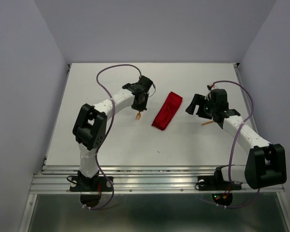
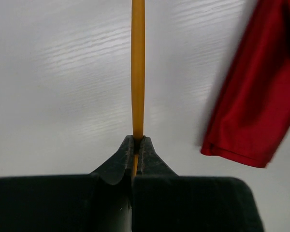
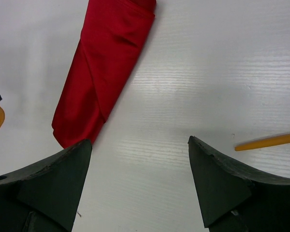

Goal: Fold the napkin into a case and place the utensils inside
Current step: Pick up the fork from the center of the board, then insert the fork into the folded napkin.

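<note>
So, the left claw (image 2: 135, 145) is pressed together on the fork (image 2: 137, 72), pinching it edge-on, with most of its length sticking out past the tips. The fork sits just left of the case (image 1: 166, 110), toward its near end. I cannot tell whether it is lifted or touching down. The right claw (image 3: 139, 140) is spread wide with nothing in it, right of the case. The stick (image 3: 268, 141) lies flat on the worktop (image 1: 111, 140), further right of the case.

Risks, my read: the thin pinch may let the fork swivel or slip once its tip meets cloth. Nothing pins the case, so it may slide or unfold instead. I cannot tell which end of the case is open. The flat stick looks hard to pinch.

Room: there is bare worktop all around the case, both claws stand apart from it, and the worktop edges are well away.
</note>
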`<state>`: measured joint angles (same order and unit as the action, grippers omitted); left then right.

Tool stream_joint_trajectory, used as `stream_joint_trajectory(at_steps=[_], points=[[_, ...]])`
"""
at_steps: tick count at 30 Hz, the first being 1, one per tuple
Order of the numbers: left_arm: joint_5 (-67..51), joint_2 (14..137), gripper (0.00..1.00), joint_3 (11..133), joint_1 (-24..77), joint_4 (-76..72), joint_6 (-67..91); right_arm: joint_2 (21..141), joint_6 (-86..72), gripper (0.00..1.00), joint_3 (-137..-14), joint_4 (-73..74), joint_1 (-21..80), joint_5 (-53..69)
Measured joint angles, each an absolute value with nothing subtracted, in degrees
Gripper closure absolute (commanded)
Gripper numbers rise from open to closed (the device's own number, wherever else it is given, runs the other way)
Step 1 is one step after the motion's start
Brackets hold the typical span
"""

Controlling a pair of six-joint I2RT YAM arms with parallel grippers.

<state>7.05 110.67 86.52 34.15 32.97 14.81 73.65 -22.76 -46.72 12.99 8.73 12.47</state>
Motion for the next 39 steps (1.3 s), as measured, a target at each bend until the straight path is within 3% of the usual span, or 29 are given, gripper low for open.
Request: stream_joint_trajectory(at_steps=[10, 39], points=[[0.6, 113.51, 1.0, 100.84, 44.34, 36.27, 12.62, 75.35, -25.52, 0.14, -46.68, 12.71, 8.73, 10.85], [0.93, 125.4, 1.0, 103.24, 46.15, 44.93, 12.47, 73.12, -26.59, 0.14, -44.29, 12.43, 8.73, 9.41]])
